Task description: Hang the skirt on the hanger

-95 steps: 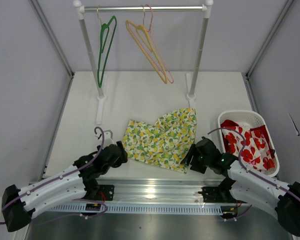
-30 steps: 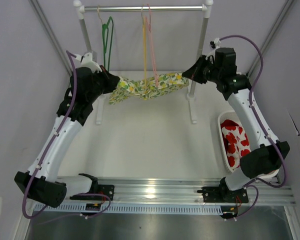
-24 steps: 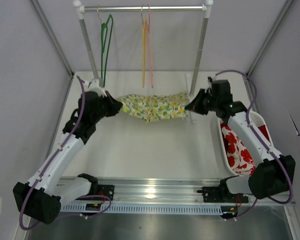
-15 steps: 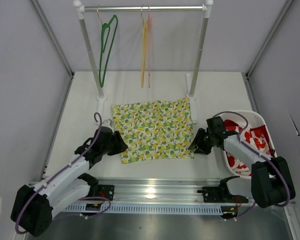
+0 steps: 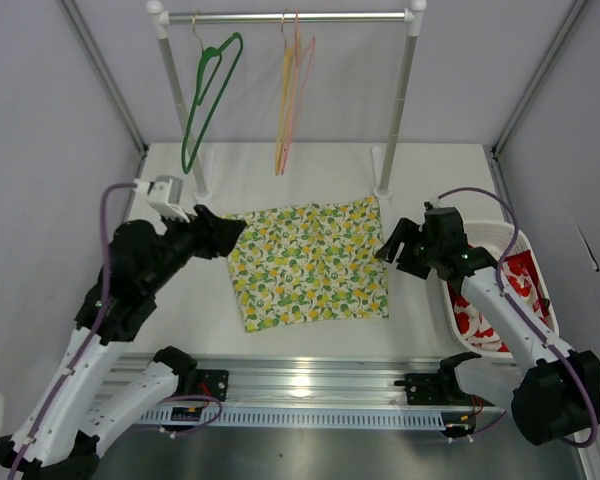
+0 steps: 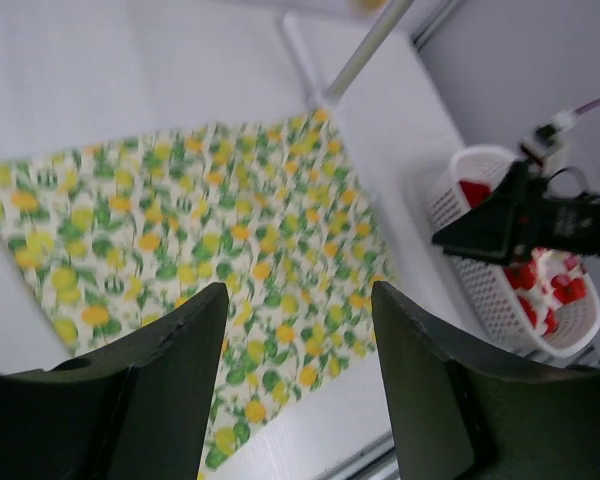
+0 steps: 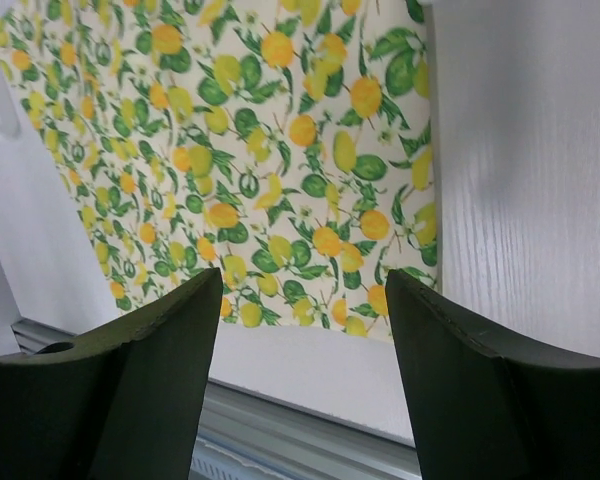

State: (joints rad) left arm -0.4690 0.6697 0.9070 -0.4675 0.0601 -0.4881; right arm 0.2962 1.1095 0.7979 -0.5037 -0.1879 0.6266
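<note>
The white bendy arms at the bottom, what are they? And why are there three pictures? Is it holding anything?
They are two robot arms bolted to a table. Each ends in a gripper: two fingers that pinch like tongs. The big picture looks down from above. The other two come from cameras on the wrists, so the dark shapes there are the fingers. A lemon-print skirt lies flat on the table. The left gripper and right gripper are open beside it, holding nothing. A white basket on the right holds red-flowered cloth. At the back, a green hanger and yellow and pink hangers hang on a rail.
</note>
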